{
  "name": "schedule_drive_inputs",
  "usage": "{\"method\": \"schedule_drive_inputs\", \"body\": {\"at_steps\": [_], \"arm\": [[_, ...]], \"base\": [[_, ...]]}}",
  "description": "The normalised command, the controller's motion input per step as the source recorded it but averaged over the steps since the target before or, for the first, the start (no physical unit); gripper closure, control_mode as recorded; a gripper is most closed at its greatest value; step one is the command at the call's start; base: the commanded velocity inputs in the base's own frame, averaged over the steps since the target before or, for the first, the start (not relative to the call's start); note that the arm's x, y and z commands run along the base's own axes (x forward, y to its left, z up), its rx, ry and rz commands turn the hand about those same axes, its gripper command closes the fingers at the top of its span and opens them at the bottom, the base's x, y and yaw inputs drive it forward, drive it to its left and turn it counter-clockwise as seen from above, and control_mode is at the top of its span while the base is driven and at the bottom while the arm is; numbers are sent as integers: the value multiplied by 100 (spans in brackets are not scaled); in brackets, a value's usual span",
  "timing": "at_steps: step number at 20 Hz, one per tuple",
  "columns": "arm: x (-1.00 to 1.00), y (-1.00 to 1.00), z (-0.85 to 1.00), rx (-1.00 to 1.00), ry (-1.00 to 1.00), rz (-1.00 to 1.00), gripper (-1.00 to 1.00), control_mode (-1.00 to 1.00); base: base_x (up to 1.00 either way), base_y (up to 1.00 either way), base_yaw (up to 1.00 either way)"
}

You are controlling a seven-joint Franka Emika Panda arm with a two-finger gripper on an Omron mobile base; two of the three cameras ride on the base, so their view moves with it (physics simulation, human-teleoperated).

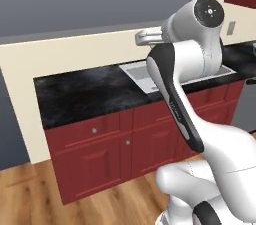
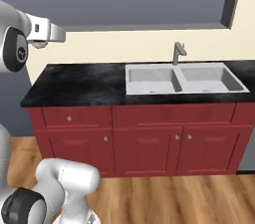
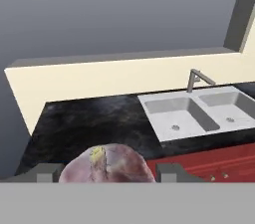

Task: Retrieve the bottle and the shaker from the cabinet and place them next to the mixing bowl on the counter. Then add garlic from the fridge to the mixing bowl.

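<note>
A pinkish-purple garlic bulb (image 3: pixel 107 164) with a yellowish patch on top sits between my two dark fingertips (image 3: pixel 46 172) at the bottom of the hand view. My gripper (image 3: pixel 107 173) is shut on it. In the right base view the gripper (image 2: pixel 42 43) hangs high at the upper left, above the left end of the black counter (image 2: pixel 84 86), and a bit of the garlic (image 2: pixel 39 45) peeks out under it. In the left base view the white hand (image 1: pixel 146 36) sticks out to the left behind the arm's upper joint, over the sink.
A double steel sink (image 2: pixel 184 78) with a faucet (image 2: pixel 177 52) is set into the right half of the counter. Red drawers and cabinet doors (image 2: pixel 144 143) run below it, over a wooden floor (image 2: pixel 174 198). A cream ledge and a grey wall rise behind.
</note>
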Motion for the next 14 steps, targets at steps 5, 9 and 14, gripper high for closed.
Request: {"method": "schedule_drive_inputs", "body": {"at_steps": [5, 9, 14], "arm": [[0, 0, 0, 0, 0, 0, 100, 100], [0, 0, 0, 0, 0, 0, 100, 100], [0, 0, 0, 0, 0, 0, 100, 100]], "base": [[-1, -100, 1], [-5, -100, 0], [-1, -100, 0]]}}
